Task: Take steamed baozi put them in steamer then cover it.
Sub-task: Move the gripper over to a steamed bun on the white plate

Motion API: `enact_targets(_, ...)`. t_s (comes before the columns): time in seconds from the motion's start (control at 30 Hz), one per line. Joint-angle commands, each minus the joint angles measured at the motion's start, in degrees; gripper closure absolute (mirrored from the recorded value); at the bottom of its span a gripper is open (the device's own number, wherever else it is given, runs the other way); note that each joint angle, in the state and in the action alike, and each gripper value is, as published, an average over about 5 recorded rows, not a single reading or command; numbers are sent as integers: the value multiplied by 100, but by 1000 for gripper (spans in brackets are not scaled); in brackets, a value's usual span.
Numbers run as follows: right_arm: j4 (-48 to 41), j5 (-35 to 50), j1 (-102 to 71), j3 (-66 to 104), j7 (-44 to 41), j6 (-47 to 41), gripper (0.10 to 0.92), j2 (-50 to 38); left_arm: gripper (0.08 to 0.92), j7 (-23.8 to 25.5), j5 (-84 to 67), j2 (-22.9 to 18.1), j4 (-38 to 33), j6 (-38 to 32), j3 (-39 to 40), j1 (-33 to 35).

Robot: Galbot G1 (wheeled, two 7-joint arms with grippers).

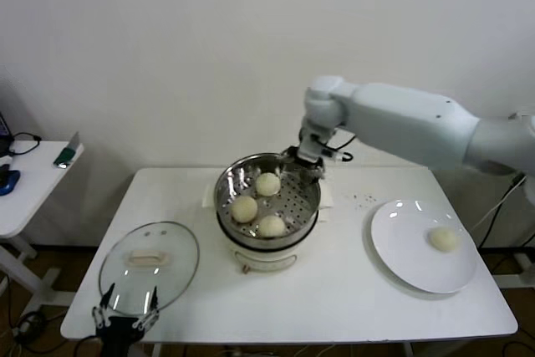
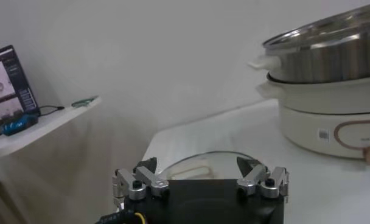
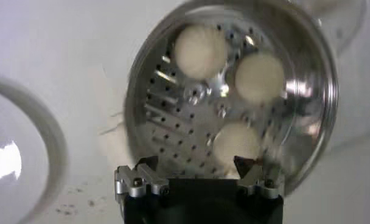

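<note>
In the middle of the white table [image 1: 334, 290] you have the steamer [image 1: 267, 244], its shiny pot sitting on the cream base, uncovered. Three buns lie on the perforated tray inside: one toward the back [image 1: 267, 183], one on the left [image 1: 244, 208] and one at the front [image 1: 272, 226]. They sit close together but you can see tray between them. The fourth bun [image 1: 444, 239] is alone on the white plate [image 1: 410, 257], which lies to the right of the steamer, well apart from it.

Your right gripper [image 1: 306, 162] hangs just over the back right rim of the pot, reaching in from the right. Its wrist camera looks straight down into the pot, and you can see its fingers [image 3: 142, 176] spread wide with nothing between them; the three buns lie beyond the fingertips, untouched.

The glass lid [image 1: 149, 267] rests flat on the table to the front left of the steamer, near the edge, white handle up. Your left gripper [image 1: 126, 314] waits low at that front left edge, just before the lid, its fingers [image 2: 145, 179] also spread apart and empty.

Farther left stands a small side table [image 1: 29, 186] with a few small things on it.
</note>
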Motion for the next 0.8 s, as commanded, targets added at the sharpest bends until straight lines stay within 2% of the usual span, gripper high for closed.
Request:
enact_targets(0.03, -187, 1015, -506, 321, -43, -1726, 203, -2076, 177, 3, 13, 18, -21, 31, 11, -44)
enact_targets(0.17, -271, 722, -1254, 960, -140, -1882, 203, -2606, 177, 5, 1, 37, -33, 71, 11, -99)
enact_targets(0.33, -806, -8, -2302, 1843, -370, -1741, 203, -2851, 177, 6, 4, 37, -64, 96, 19, -111)
enact_targets(0.5, -1451, -1433, -3225, 2867, -584, -1206, 203, -2735, 177, 4, 28, 15, -61, 98, 23, -84)
enact_targets(0.8, -2271, -1909, -3753, 3556, -568, -942, 203, -2329, 177, 0, 76, -28, 39, 76, 30, -85)
